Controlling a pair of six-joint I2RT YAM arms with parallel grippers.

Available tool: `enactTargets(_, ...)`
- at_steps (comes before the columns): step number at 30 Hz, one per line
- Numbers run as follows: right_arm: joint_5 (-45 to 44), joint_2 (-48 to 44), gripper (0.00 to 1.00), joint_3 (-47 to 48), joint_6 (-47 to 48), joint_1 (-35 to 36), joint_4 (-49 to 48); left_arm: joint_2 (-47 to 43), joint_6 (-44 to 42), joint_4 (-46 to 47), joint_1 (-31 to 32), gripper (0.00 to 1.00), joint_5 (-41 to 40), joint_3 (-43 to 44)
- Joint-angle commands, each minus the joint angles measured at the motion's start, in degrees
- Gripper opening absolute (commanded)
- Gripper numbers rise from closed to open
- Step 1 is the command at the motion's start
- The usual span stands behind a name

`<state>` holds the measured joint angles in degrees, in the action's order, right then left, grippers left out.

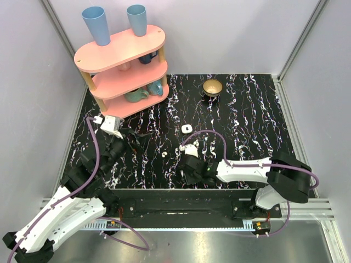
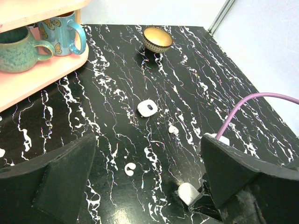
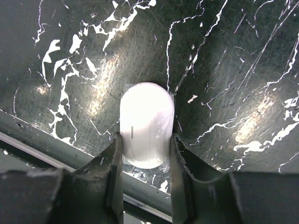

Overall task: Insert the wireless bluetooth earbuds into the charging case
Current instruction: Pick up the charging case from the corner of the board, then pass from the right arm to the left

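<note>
Right gripper (image 3: 145, 139) sits low by the near edge of the black marbled table (image 1: 247, 115). Its jaws are closed snug on the charging case (image 3: 146, 112), one finger on each long side, with the rounded end poking out past the tips.

Left gripper (image 2: 147, 142) is left of centre, jaws spread wide, nothing between them.

Both buds lie loose on the table, apart: near earbud (image 2: 129, 169) just ahead of the left gripper, far earbud (image 2: 173, 129) further out and to the right.

Beyond them lies a small white squarish piece (image 2: 147, 108) with a dark spot — can't tell what it is.

Gold bowl (image 2: 157, 39) is at the far side, pink shelf (image 1: 120, 55) with cups far left.
</note>
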<state>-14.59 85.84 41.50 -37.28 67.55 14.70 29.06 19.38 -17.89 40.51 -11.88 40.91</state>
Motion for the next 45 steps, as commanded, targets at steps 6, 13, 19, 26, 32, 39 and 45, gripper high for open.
enactTargets(6, -2.55, -1.44, 0.17, 3.94, 10.19, 0.83, 6.39, 2.67, 1.89, -1.18, 0.09, 0.99, 1.51, 4.62)
enactTargets(13, 0.86, -20.08, 0.14, 7.63, 30.4, 0.83, 4.37, 3.64, 2.5, -3.03, 0.09, 0.99, 6.15, 8.83)
enactTargets(19, 6.06, -28.27, 0.12, 11.5, 45.61, 0.83, 4.73, 7.92, 6.11, -4.77, -0.08, 0.99, 17.12, 15.68)
enactTargets(26, 6.42, -31.96, 0.11, 13.43, 53.53, 1.09, 3.76, 14.0, 6.64, -5.93, -0.08, 0.99, 27.08, 21.32)
enactTargets(32, 5.63, -32.84, 0.1, 14.31, 55.73, 1.62, 2.88, 18.83, 7.78, -5.93, -0.08, 0.99, 32.97, 21.24)
enactTargets(39, 5.89, -32.58, 0.1, 14.49, 56.61, 1.8, 1.3, 23.67, 10.68, -2.33, 0.0, 0.99, 37.8, 18.16)
enactTargets(45, 5.36, -32.84, 0.1, 14.23, 56.0, 1.8, 0.33, 25.34, 11.21, 1.72, 0.18, 0.99, 40.44, 16.4)
